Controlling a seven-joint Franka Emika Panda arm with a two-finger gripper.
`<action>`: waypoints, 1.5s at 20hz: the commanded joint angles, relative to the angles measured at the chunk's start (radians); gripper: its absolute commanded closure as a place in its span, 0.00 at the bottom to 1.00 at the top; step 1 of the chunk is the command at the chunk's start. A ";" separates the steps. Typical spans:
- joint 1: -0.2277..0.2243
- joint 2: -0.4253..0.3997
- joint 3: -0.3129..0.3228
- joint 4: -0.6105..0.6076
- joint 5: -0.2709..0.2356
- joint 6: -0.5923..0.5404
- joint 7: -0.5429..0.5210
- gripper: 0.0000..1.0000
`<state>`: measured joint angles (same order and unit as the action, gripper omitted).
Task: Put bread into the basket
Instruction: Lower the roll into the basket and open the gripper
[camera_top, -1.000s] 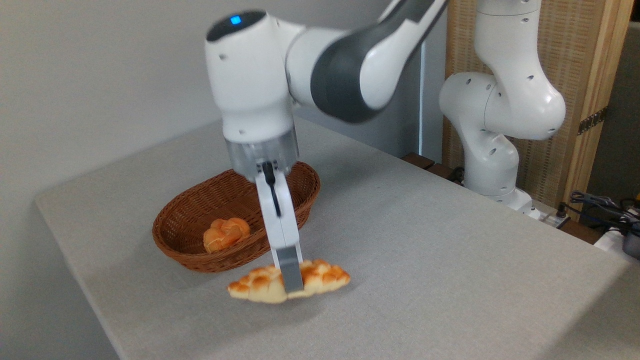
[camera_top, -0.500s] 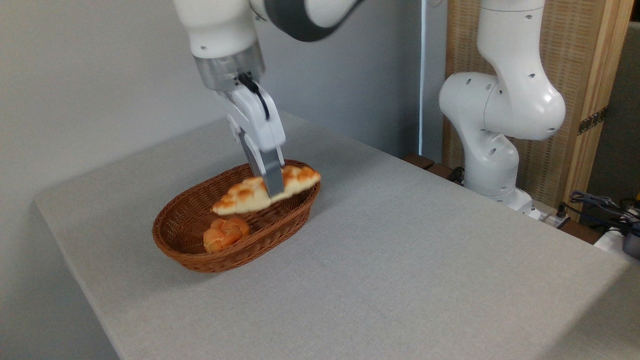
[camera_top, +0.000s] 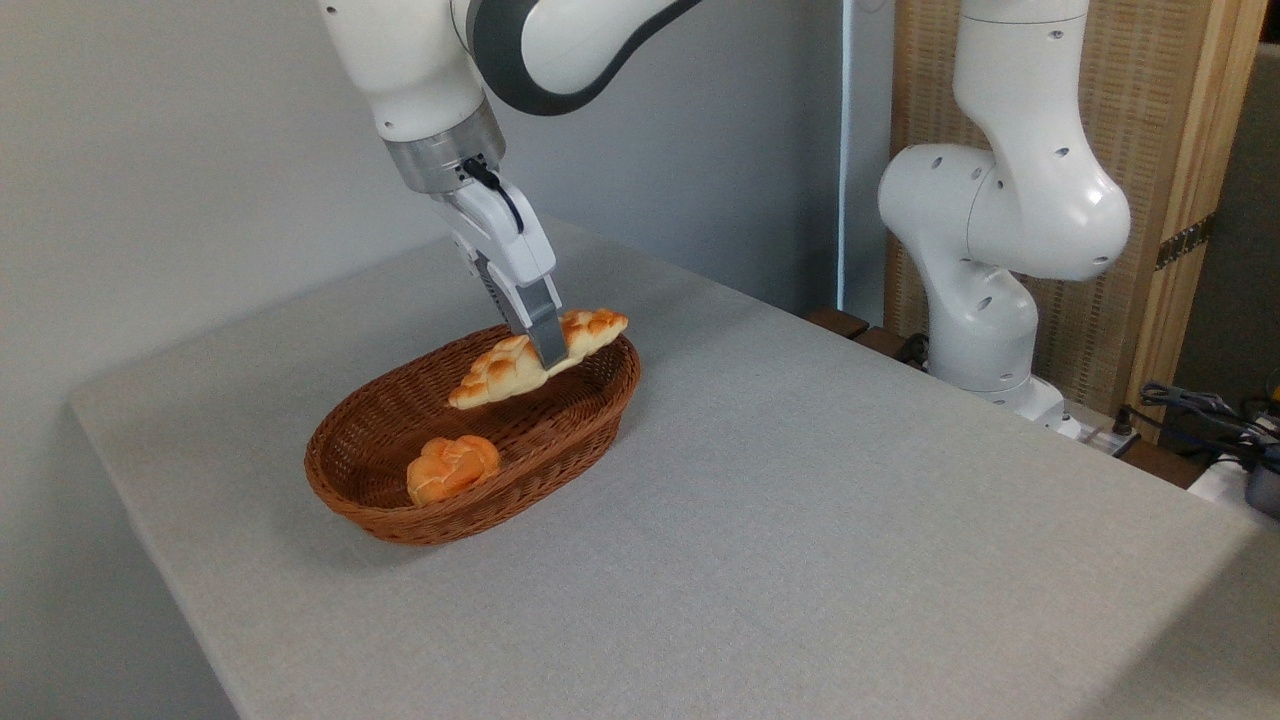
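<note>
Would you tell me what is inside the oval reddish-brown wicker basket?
A small round orange knotted roll lies in the basket. The gripper holds the long braided loaf above it, hiding some weave.

One of the fingers (camera_top: 541, 330) hides the bread's (camera_top: 500, 368) middle.

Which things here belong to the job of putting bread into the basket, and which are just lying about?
Part of the job:
- braided loaf, held above the basket
- wicker basket
- gripper, starting to open around the loaf

Just lying about:
- small orange knotted roll, already in the basket
- cables at the far right
- slatted wooden panel behind the arm
</note>
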<state>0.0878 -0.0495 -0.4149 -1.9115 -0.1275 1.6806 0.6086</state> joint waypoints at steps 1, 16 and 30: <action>0.009 -0.006 -0.008 -0.009 -0.021 0.047 -0.032 0.00; 0.009 -0.003 -0.009 -0.003 -0.020 0.050 -0.036 0.00; -0.006 -0.013 0.263 0.242 0.075 -0.042 0.065 0.00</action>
<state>0.1094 -0.0673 -0.2255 -1.7112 -0.0640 1.6618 0.6579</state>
